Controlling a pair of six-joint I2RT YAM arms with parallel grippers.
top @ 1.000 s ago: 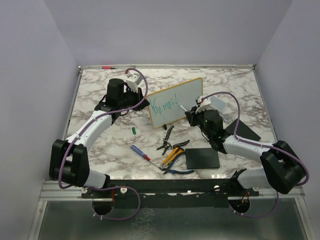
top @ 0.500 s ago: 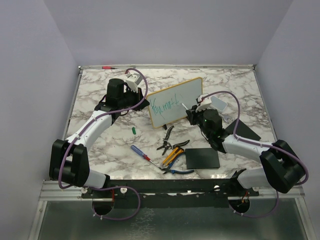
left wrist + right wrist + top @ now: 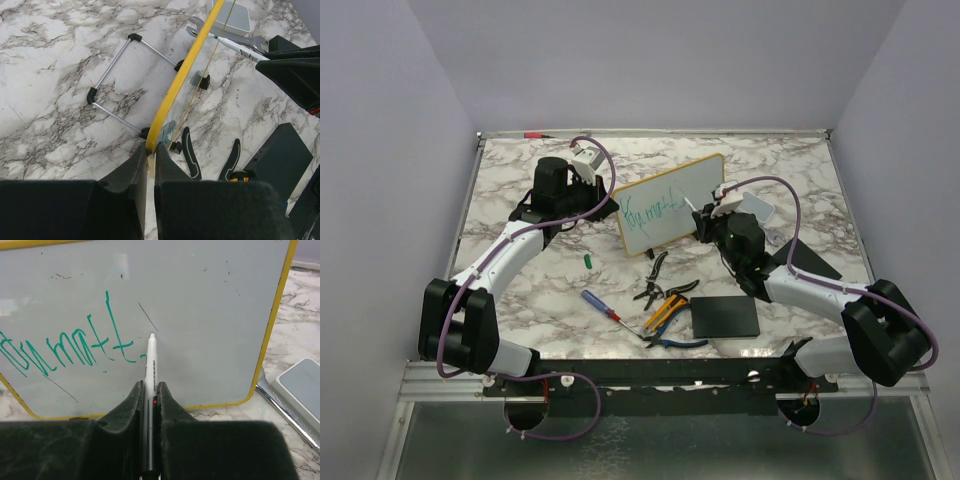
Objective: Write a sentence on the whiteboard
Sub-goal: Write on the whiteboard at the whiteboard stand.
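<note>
Judging by what shows on the whiteboard [image 3: 672, 205], the writing is well under way but probably not finished. One line of teal-green scrawl, the sentence [image 3: 65, 347], runs from the left side of the white surface to about its middle, and the right half is bare apart from a few faint stray marks. The letters are loose and hard to read, so I cannot tell whether they already form a whole sentence or only its first words.

The whiteboard stands tilted on its wire prop near the middle of the counter [image 3: 520, 290], its face turned toward the right arm. The left pincer [image 3: 150, 160] is closed narrowly on the yellow frame near the upper left corner, bracing the board for the pen strokes. The right pincer [image 3: 149, 390] is clamped on a white marker [image 3: 150, 365], which points straight at the board. Its tip sits just right of the last teal stroke, at or very near the surface; whether it touches I cannot tell.

What seems left is to carry the line on into the bare right half, if more words are meant, and then to lift the marker away and let go of the frame. A small green cap [image 3: 588, 259] lies on the counter left of the board's foot, well apart from the marker, so capping may remain too.
</note>
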